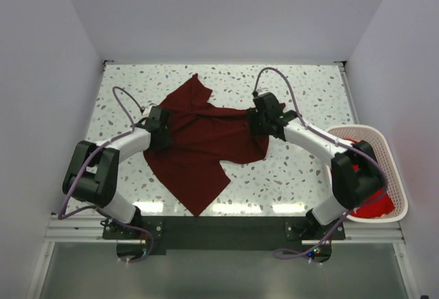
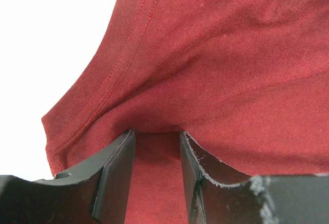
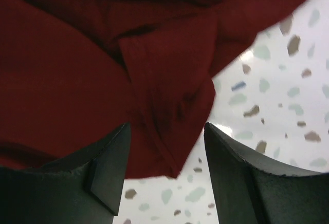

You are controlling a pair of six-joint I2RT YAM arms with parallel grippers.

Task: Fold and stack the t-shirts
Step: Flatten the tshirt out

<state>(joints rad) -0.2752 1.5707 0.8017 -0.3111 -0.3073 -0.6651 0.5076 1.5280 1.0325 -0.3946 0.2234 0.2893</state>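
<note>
The left end effector [image 1: 159, 129] sits at the left edge of the dark maroon t-shirt [image 1: 206, 148], its jaws narrow with a fold of cloth between them; I cannot tell if it is pinched. The shirt lies rumpled mid-surface [image 1: 309, 93]. At the shirt's right edge, the right end effector [image 1: 263, 122] stands wide, hovering above the cloth with nothing between its jaws. Far right, a white mesh basket [image 1: 357, 128] holds brighter red t-shirts [image 1: 374, 206].

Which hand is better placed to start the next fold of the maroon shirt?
Left, likely: the left hand has the maroon t-shirt cloth between its jaws; the right hand stands open at the shirt's right edge.
</note>
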